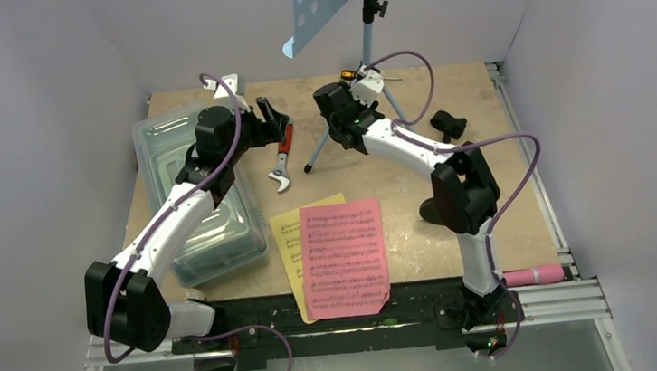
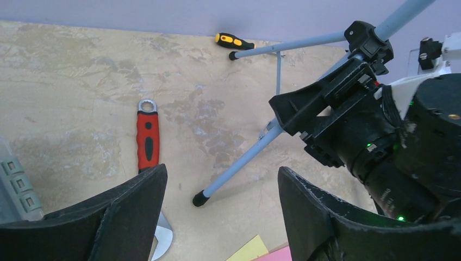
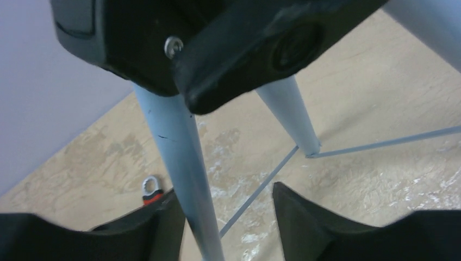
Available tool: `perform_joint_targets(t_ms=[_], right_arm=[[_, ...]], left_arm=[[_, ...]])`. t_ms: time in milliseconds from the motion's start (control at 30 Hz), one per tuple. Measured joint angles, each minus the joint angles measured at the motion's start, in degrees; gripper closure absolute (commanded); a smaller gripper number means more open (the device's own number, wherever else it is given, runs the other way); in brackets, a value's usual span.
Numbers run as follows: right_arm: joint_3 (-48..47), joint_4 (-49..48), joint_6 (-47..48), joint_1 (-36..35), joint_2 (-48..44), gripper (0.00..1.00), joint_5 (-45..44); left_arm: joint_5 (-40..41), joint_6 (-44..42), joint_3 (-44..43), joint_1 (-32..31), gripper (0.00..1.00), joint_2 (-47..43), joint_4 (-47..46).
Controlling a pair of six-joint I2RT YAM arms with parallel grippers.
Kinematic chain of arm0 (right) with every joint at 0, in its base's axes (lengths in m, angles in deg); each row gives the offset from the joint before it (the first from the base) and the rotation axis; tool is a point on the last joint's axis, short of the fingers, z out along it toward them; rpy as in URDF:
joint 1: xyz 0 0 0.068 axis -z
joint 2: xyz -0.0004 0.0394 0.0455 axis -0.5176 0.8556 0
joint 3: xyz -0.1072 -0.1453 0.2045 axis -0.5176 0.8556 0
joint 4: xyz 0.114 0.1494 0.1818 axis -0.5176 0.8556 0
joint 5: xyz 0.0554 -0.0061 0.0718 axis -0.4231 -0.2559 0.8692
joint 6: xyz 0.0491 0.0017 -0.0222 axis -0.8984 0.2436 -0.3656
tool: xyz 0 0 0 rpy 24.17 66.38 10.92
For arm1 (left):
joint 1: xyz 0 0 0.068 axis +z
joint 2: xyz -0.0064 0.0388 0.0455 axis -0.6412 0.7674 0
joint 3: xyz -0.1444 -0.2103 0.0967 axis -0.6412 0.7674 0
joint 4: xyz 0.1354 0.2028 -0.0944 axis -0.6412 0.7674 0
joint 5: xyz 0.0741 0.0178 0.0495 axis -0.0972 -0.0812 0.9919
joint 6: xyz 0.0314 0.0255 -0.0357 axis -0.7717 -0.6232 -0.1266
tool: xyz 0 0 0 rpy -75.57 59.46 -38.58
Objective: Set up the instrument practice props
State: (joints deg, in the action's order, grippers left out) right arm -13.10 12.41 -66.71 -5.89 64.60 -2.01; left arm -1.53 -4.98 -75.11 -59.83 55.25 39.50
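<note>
While the right gripper [image 3: 225, 196] is standing open around one pale tubular leg [image 3: 179, 163] of the light blue perforated metal music stand [image 1: 317, 5], with the tube lying close against one finger and a clear gap showing on the other side, the left gripper [image 2: 222, 171] is hovering open with nothing between its fingers, near the red-handled metal wrench [image 2: 148, 138]. The stand is standing upright on its tripod at the far middle of the wooden table [image 1: 402, 233]. The clear rectangular plastic box [image 1: 166, 137] is sitting at the table's left with its lid on, partly under the left arm; what it is holding cannot be told. The pink sheet-music page [image 1: 344, 257] is lying on top of the yellow sheet-music page [image 1: 286, 235] at the near edge, and the pink cylindrical toy microphone [image 1: 533, 275] is lying at the near right edge.
</note>
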Motion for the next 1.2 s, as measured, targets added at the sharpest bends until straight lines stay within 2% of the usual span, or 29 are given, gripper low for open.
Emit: perform_joint_targets(t_ms=[67,200,333,400,533,700,900,1200], right_arm=[[-1.46,1.42,-0.22,-0.2,1.57,0.59,-1.38],[0.22,-1.92,2.43,-0.37,1.25,0.74,-1.46],[10.62,-13.9,10.95,-0.17,-3.93,0.82,2.36],[14.86,-17.81,14.25,0.26,-6.45,0.9,5.18],[21.55,-24.52,18.43,3.08,-10.1,1.0,13.88],[28.06,-31.82,24.46,10.21,-13.53,1.0,30.58],[27.89,-32.33,33.16,15.56,-13.4,1.0,45.81],[28.35,-33.18,44.74,19.34,-13.4,1.0,68.7]], left_arm=[[0.07,-0.02,0.0,0.0,0.27,-0.02,0.0],[0.22,-0.04,0.0,0.07,0.26,-0.07,0.02],[0.2,-0.04,0.0,0.11,0.27,-0.07,0.02],[0.17,-0.02,0.0,0.2,0.27,-0.07,0.02],[0.15,0.0,0.0,0.48,0.27,-0.07,0.02],[0.15,0.0,0.0,0.48,0.27,-0.04,0.02],[0.15,0.0,0.0,0.48,0.27,-0.04,0.02],[0.11,0.0,0.0,0.48,0.27,0.39,0.0]])
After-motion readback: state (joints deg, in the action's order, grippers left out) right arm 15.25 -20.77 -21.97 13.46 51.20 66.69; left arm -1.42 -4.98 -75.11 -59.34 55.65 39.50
